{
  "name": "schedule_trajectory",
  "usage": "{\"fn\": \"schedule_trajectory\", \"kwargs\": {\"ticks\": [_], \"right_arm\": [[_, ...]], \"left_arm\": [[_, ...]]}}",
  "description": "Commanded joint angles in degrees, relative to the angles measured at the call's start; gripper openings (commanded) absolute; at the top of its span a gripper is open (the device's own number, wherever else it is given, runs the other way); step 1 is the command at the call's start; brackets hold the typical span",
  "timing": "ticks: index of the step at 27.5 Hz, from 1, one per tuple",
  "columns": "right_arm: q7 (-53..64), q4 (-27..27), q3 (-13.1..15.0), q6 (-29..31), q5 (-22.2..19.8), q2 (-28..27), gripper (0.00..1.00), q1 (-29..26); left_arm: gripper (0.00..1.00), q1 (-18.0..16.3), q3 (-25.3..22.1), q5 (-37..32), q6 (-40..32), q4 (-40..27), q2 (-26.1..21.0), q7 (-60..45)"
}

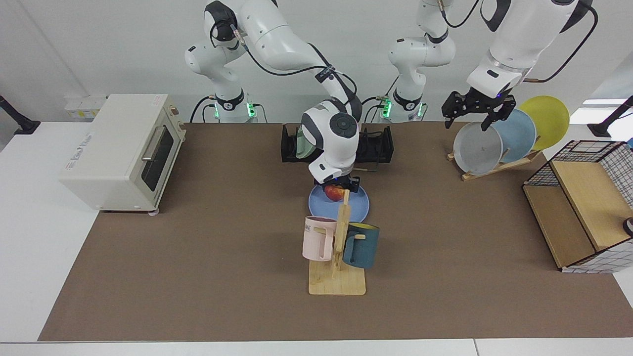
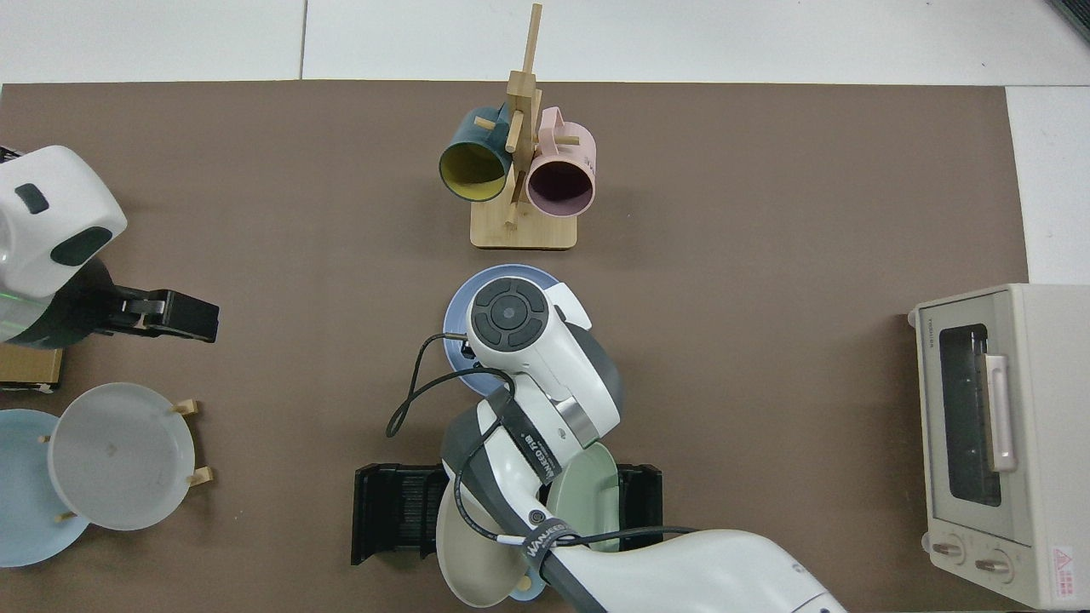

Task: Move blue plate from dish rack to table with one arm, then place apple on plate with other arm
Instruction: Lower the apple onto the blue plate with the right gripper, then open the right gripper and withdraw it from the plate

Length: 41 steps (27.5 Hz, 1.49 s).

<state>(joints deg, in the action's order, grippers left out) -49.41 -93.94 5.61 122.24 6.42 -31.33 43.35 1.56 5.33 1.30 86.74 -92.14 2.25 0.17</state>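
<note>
Right now the right arm's black two-finger gripper [image 1: 340,187] clamps the small red-and-yellow apple [image 1: 335,192] low over the round periwinkle-blue plate [image 1: 359,203] lying on the brown desk [image 1: 198,257]. Released off-centre, the round apple could roll off the shallow rim, or the gripper might clip the wooden mug tree [image 1: 341,232] nearby. The left gripper [image 1: 475,112] waits spread wide above the grey plate [image 1: 477,148].

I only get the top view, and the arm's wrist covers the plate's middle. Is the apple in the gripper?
Observer: Yes. In the facing view the right gripper is shut on the apple, low over the blue plate.
Operator: Touching the plate?
Observer: Cannot tell; the mug tree post crosses in front of it.
Operator: And the other arm?
Observer: It waits; the left gripper is open, raised off the table well above the grey plate's top edge.
</note>
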Motion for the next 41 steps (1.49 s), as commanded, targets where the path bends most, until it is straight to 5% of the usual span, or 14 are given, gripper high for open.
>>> {"fn": "schedule_trajectory", "kwargs": {"ticks": [1,9,15,27,41], "right_arm": [[0.1,0.25,-0.16,0.2,1.49,0.3,1.0,-0.63],[0.11,5.6,0.01,-8.59,4.39,1.89,1.0,-1.69],[1.77,6.31,0.36,-9.47,4.13,5.22,1.0,-3.27],[19.33,-0.19,0.63,-10.97,3.34,16.73,1.0,-12.67],[43.68,-5.11,3.62,-14.31,0.79,22.63,1.0,-23.21]], "left_arm": [[1.0,-0.59,0.2,0.63,-1.13,0.82,0.04,0.1],[1.0,-0.86,0.03,0.63,-1.22,0.91,0.13,0.1],[1.0,-0.77,0.03,0.63,-1.22,1.0,0.13,0.1],[1.0,-0.94,0.03,0.63,-1.22,1.0,0.13,0.1],[1.0,-0.94,0.03,0.63,-1.22,1.0,0.13,0.1]]}}
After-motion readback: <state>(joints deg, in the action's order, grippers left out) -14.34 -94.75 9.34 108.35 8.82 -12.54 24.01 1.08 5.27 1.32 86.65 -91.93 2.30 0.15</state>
